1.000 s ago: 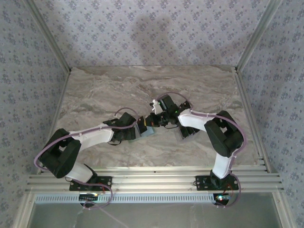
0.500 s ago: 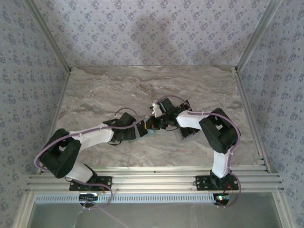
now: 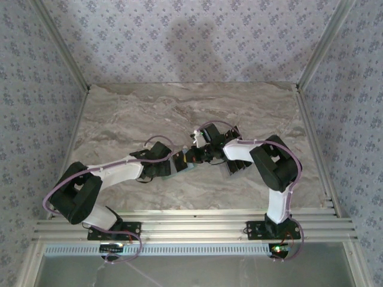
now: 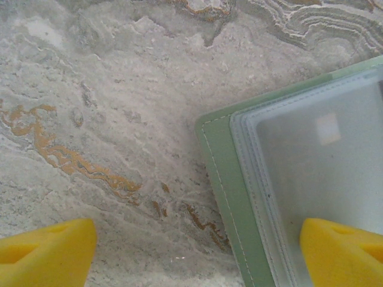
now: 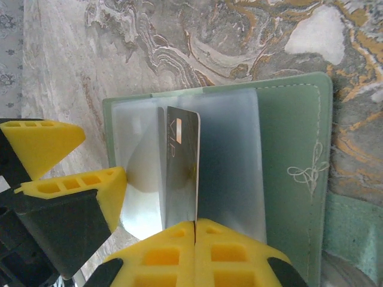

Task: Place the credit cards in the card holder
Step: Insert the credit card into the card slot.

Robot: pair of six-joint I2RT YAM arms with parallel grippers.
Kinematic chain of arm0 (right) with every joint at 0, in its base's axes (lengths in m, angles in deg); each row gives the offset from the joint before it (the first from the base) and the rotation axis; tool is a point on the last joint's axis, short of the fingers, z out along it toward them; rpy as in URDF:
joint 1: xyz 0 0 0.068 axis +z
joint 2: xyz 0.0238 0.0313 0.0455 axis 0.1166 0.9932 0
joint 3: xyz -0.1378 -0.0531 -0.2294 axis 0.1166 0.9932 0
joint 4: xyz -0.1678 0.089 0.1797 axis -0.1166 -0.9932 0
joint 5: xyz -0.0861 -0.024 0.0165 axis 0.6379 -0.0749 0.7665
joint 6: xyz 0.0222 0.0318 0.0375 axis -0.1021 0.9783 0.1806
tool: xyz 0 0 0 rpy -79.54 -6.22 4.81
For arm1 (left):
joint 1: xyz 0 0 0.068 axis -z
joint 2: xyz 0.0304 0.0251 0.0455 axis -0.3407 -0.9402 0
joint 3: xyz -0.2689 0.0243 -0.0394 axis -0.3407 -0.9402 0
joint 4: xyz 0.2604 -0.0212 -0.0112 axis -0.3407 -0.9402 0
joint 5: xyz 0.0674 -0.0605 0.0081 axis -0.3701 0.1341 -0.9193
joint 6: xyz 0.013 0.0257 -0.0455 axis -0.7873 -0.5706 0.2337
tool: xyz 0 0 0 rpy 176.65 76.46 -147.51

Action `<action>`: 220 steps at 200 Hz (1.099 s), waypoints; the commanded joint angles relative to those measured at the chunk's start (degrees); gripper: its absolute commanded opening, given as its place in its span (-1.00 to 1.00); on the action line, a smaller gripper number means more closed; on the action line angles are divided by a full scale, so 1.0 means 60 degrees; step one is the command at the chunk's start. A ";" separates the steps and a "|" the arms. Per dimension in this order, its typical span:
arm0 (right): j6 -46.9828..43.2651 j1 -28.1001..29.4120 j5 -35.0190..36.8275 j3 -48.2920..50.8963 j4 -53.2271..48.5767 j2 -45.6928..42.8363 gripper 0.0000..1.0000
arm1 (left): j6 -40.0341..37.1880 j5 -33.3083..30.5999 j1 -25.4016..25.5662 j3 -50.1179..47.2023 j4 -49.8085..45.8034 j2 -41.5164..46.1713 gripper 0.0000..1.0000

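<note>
Green card holder point(image 5: 293, 149) lies open before the right tool point(image 5: 195, 226), which pinches a credit card point(image 5: 181, 167) into its sleeve; the left tool point(image 4: 194, 254) gapes. Next, likely, a straight push inward.

The flat sage-green fabric card holder point(image 5: 293, 155) shows pale stitching and an embroidered bow. Its plastic sleeves are frosted grey-white, and the slim rectangular credit card point(image 5: 181, 167) is dark gunmetal with pale lettering. The marble table point(image 4: 119, 89) is grey-beige veined in rust-orange; the left gripper point(image 4: 194, 257) and right gripper point(image 5: 195, 226) have yellow fingers, and the wallpapered walls point(image 3: 179, 36) are lilac with small florals.
</note>
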 commanded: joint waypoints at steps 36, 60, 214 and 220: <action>-0.0339 -0.0108 -0.0106 -0.0090 -0.0067 0.0454 -1.00 | -0.0193 -0.0142 0.0021 -0.0281 -0.0591 -0.0065 0.76; -0.0358 -0.0141 -0.0102 -0.0148 -0.0072 0.0518 -1.00 | -0.0202 -0.0122 0.0027 -0.0287 -0.0590 -0.0052 0.76; -0.0266 -0.0266 -0.0171 -0.0454 -0.0085 0.0602 -1.00 | -0.0171 -0.0108 0.0024 -0.0332 -0.0600 -0.0035 0.75; -0.0274 -0.0277 -0.0186 -0.0476 -0.0102 0.0613 -1.00 | -0.0175 -0.0108 0.0020 -0.0346 -0.0604 -0.0034 0.75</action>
